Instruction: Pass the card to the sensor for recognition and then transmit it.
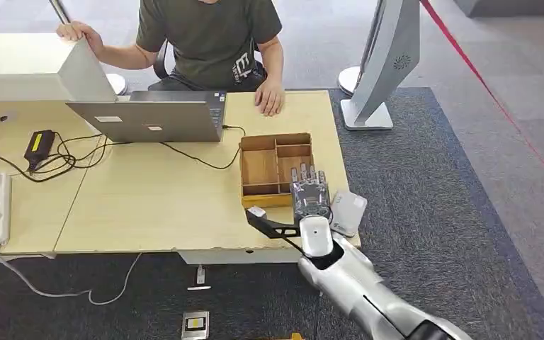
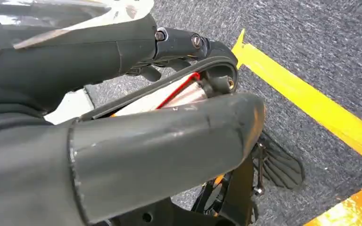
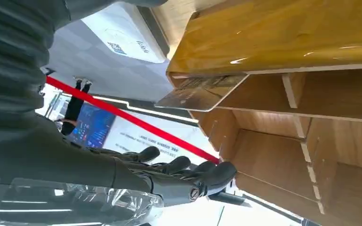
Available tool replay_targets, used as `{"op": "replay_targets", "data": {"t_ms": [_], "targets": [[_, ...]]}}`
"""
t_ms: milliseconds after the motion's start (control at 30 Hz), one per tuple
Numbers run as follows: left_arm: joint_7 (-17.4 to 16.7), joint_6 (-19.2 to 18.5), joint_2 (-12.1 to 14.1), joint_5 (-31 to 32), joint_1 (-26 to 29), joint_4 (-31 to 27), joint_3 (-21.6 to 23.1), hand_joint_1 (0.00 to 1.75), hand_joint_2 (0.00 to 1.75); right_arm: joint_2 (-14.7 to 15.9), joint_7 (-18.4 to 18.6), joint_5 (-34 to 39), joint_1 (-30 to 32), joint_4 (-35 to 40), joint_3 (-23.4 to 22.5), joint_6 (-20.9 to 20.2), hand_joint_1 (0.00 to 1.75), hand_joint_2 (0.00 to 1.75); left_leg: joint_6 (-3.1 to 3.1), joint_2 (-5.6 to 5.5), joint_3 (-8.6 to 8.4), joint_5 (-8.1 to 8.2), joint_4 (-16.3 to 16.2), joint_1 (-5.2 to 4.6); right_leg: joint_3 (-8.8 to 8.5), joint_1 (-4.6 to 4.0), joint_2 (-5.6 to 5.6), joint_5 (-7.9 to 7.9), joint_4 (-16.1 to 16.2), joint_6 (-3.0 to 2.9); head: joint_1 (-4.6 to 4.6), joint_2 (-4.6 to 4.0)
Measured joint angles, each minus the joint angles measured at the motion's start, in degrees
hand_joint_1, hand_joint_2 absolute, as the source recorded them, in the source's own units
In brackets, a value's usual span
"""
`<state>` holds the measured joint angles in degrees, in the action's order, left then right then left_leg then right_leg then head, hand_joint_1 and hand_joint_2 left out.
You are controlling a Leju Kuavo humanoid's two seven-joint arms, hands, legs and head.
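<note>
Wooden counter (image 1: 149, 205) carries my divided tray (image 1: 262, 170) close to its right edge, beside open carpet. A glossy card (image 3: 200, 92) leans tilted in the tray's near compartment. My right robot hand (image 1: 310, 198) hovers above, fingers straight, holding nothing.

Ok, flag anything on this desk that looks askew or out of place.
The white card sensor seems to jut past the table's right edge, beside the right hand. In the wooden tray, the card leans tilted rather than lying flat.
</note>
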<state>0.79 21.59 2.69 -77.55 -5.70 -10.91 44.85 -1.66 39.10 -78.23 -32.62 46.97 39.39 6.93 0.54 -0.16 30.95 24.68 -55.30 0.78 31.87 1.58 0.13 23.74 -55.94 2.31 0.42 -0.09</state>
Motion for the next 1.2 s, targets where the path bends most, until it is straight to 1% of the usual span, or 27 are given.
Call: {"op": "replay_targets", "data": {"t_ms": [733, 967, 1200], "targets": [[0.0, 0.0, 0.0, 0.0, 0.0, 0.0, 0.0, 0.0, 0.0, 0.9, 0.0, 0.0, 0.0, 0.6, 0.0, -0.1, 0.0, 1.75, 0.0, 0.0, 0.0, 0.0, 0.0, 0.0, 0.0, 0.0, 0.0, 0.0, 0.0, 0.0, 0.0, 0.02], [0.0, 0.0, 0.0, -0.1, 0.0, 0.0, 0.0, 0.0, 0.0, 1.3, 0.9, 0.1, 0.0, 1.5, 0.0, -2.0, 0.0, 1.75, 0.0, 0.0, -0.01, 0.0, 0.0, 0.0, 0.0, 0.0, 0.0, -0.01, 0.0, -0.01, 0.0, 0.0], [-0.2, -0.1, 0.0, 0.1, 0.0, 0.0, 0.0, 0.0, 0.0, 2.0, 0.5, 1.5, 0.3, 3.1, 0.0, -2.6, 0.0, 1.75, 0.0, 0.0, -0.01, 0.0, 0.0, 0.0, -0.01, 0.0, 0.0, -0.01, 0.0, -0.01, 0.0, 0.02]]}}
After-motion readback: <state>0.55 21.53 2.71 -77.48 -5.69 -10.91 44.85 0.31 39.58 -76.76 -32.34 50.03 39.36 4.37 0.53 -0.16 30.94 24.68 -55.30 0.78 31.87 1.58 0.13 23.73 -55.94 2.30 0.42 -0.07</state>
